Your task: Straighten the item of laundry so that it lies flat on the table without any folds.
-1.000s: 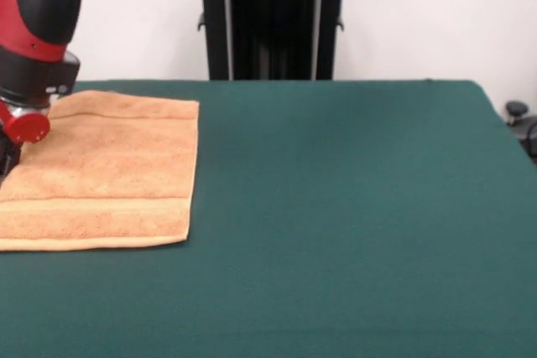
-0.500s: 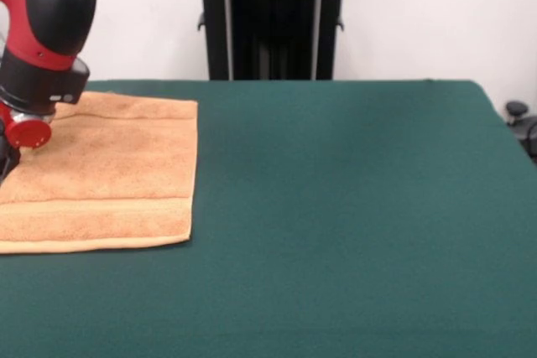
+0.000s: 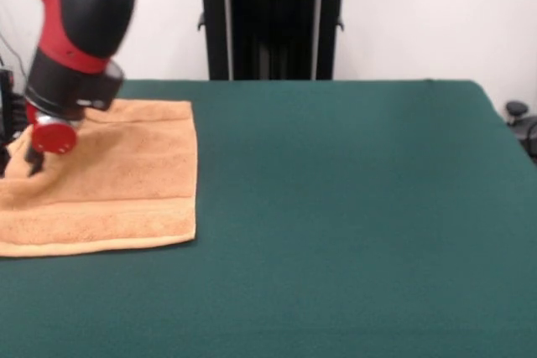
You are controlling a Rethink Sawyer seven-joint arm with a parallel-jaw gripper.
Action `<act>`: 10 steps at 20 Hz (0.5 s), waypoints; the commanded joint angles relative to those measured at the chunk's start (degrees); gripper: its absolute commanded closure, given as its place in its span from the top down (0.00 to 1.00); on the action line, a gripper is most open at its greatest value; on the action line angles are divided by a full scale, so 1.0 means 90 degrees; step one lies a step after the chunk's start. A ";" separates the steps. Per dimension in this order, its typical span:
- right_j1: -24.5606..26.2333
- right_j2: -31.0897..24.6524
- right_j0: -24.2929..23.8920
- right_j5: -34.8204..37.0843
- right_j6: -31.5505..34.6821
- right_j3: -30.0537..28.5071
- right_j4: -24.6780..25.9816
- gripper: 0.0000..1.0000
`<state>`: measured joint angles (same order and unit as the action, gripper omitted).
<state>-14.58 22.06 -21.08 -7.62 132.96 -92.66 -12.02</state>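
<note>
Towel lay at counter left edge, mostly flat, slight ridge by the hand; hand low on towel, grip state can't tell; risk: dragging sideways would bunch cloth into new fold.

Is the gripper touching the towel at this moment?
Touching, it seems. In the front view the gripper tip meets the towel near the left edge, and the cloth puckers into a raised ridge around it.
</note>
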 commanded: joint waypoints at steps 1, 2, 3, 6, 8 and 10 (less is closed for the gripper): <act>0.0176 -0.1355 0.0589 0.0191 0.2041 -0.0810 -0.1017 1.00; 0.0186 -0.1393 0.0597 0.0155 0.2021 -0.0805 -0.1083 1.00; 0.0193 -0.1368 0.0652 0.0182 0.2018 -0.0803 -0.1179 1.00; 0.0147 -0.1257 0.0798 0.0359 0.1905 -0.0800 -0.1361 1.00; 0.0128 -0.1272 0.0780 0.0368 0.1818 -0.0810 -0.1392 1.00; 0.0141 -0.1330 0.0744 0.0310 0.1776 -0.0795 -0.1413 1.00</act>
<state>-14.72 21.13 -17.19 -7.82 134.95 -94.71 -20.95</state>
